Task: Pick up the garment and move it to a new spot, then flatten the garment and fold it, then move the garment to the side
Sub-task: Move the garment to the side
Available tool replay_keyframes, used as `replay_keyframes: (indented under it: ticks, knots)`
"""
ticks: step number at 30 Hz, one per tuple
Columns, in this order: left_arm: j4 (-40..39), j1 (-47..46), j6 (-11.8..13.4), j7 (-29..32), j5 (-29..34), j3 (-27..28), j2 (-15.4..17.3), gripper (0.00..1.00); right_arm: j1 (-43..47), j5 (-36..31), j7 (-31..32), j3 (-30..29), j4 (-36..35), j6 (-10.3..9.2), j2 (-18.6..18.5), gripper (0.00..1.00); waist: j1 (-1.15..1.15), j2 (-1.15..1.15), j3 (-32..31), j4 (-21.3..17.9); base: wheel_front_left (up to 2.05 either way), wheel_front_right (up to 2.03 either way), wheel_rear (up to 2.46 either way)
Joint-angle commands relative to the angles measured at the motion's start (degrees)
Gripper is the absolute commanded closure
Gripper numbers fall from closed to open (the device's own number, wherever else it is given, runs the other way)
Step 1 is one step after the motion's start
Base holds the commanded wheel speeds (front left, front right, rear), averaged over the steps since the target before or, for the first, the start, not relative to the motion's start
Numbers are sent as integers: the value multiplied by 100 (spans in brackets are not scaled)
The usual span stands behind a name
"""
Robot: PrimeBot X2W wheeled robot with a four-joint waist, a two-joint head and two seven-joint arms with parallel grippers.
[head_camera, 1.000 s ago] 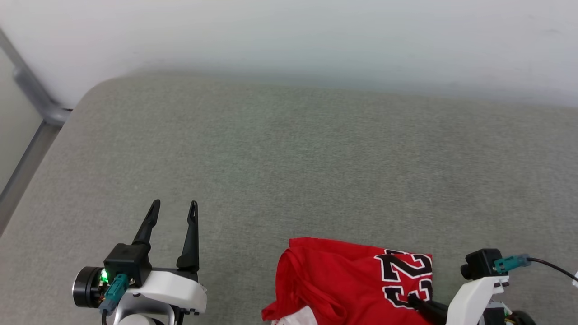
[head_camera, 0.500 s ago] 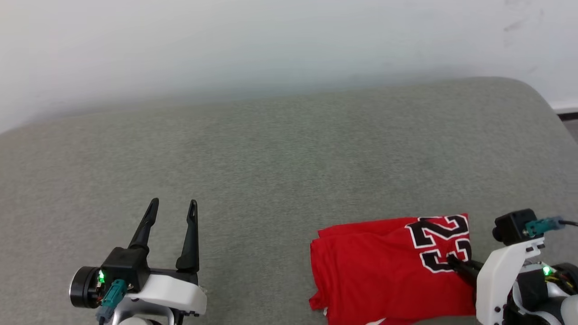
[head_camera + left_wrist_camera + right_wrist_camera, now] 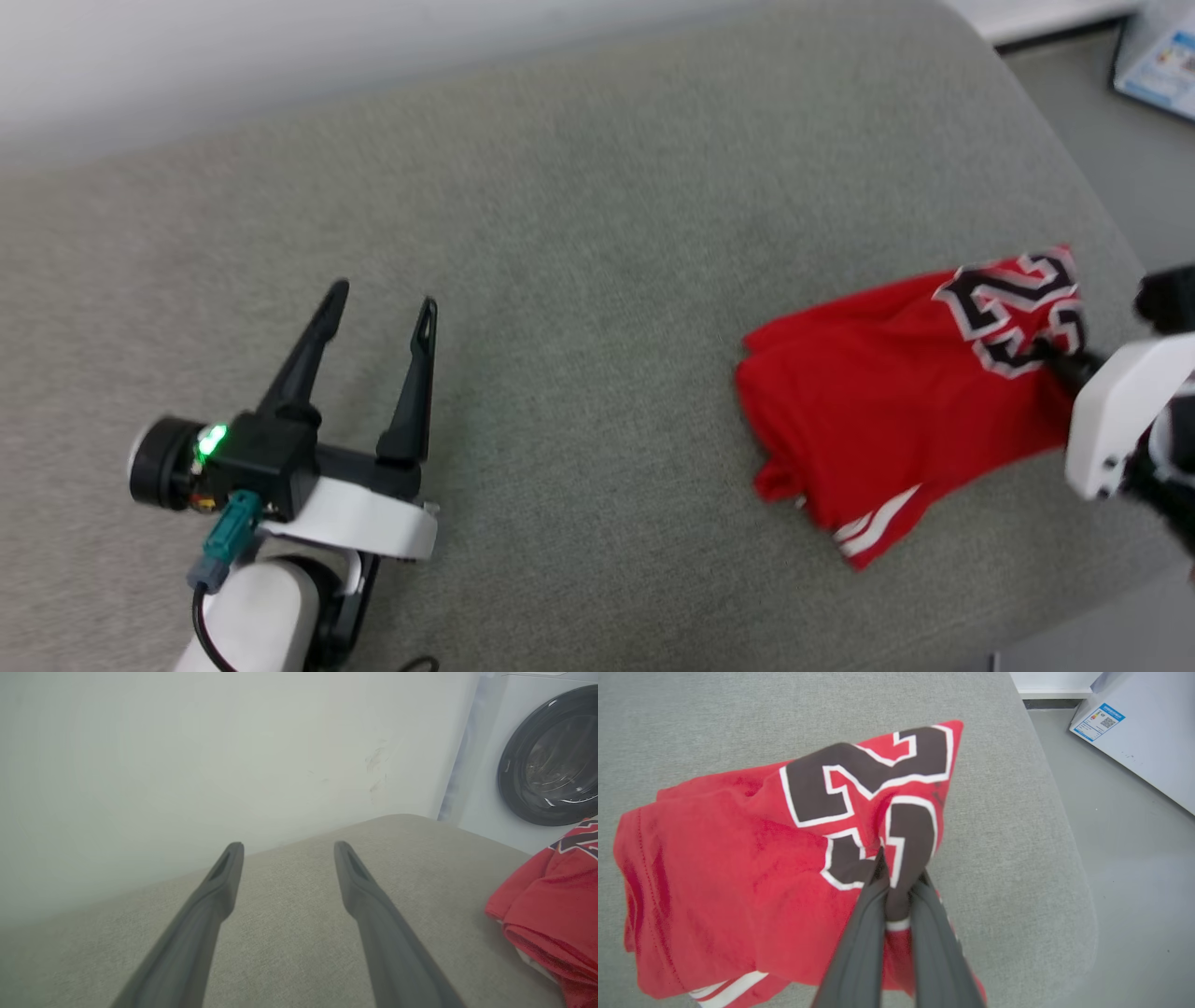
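The garment [image 3: 896, 401], a folded red shirt with dark white-outlined numerals and a striped white trim, lies near the right end of the grey cushion [image 3: 579, 280]. My right gripper [image 3: 896, 865] is shut on the garment, pinching a fold of the numbered part, which stands lifted; in the head view the right gripper [image 3: 1060, 357] bites that same corner. The garment's [image 3: 738, 877] rest hangs down to the cushion. The garment's edge [image 3: 546, 914] also shows at the right of the left wrist view. My left gripper [image 3: 381, 303] hovers open over bare cushion at the left, its jaws [image 3: 285, 851] holding nothing.
The cushion's rounded right edge [image 3: 1064, 812] drops to a grey floor [image 3: 1134, 858] just beside the garment. A white box with a blue label [image 3: 1120, 723] stands on that floor. A washing machine with a dark round door [image 3: 551, 756] stands past the cushion's far end, by a pale wall [image 3: 187, 756].
The head camera has swung right, so the whole picture shifted. My right gripper has carried the garment toward the cushion's right end, still pinching it. The left gripper stays open.
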Motion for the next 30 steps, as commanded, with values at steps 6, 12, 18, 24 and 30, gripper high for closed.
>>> replay_keyframes:
  ticks: [6, 12, 18, 24, 30]
  knots:
    - [-444, -564, -138, 271, 183, -73, 246, 0, -946, -351, -488, -536, 721, -4, -289, 100, 0, 0, 1297, -166, 0, 0, 0]
    - [-678, -974, -255, 419, 258, -184, 320, 0, -1430, -799, -819, -1301, 1392, -4, -593, 100, 0, 0, 1734, 55, 0, 0, 0]
    - [-754, -1224, -338, 457, 306, -269, 360, 0, -1665, -1163, -1166, -1902, 1788, -5, -592, 100, 0, 0, 1974, 217, 0, 0, 0]
    - [-729, -1300, -333, 440, 295, -307, 357, 0, -1818, -1538, -1598, -2290, 2259, -5, -394, 54, 0, 0, 2099, 312, 0, 0, 0]
    - [-578, -1246, -306, 334, 236, -331, 317, 0, -1897, -2154, -2140, -2850, 2611, -5, -219, 0, 0, 0, 1963, 396, 0, 0, 0]
